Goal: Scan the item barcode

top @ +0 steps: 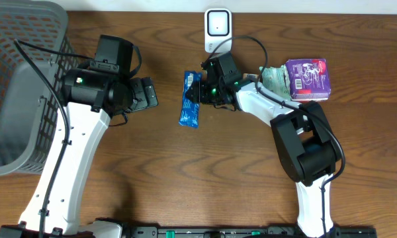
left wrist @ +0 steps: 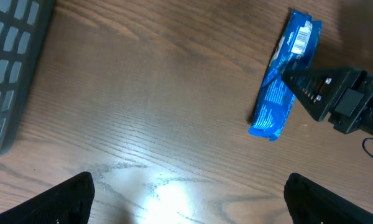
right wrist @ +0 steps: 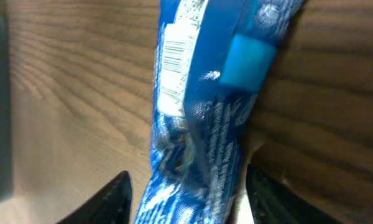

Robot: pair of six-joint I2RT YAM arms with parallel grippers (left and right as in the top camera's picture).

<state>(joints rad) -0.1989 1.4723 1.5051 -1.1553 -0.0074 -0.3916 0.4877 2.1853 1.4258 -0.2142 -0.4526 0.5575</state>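
Now finds a blue snack packet [top: 189, 100] lying flat on the wooden table [top: 185, 172], just left of overhead centre, with its white barcode label [right wrist: 171, 68] facing up near the upper end. Shows the right gripper [top: 196, 92] straddling the packet, one finger on each side; cannot tell whether clamped or merely close. Has the left gripper [top: 147, 92] hovering further left, fingers spread wide, holding nothing. Places a white scanner [top: 218, 30] at top centre and a grey basket [top: 13, 99] at far left.
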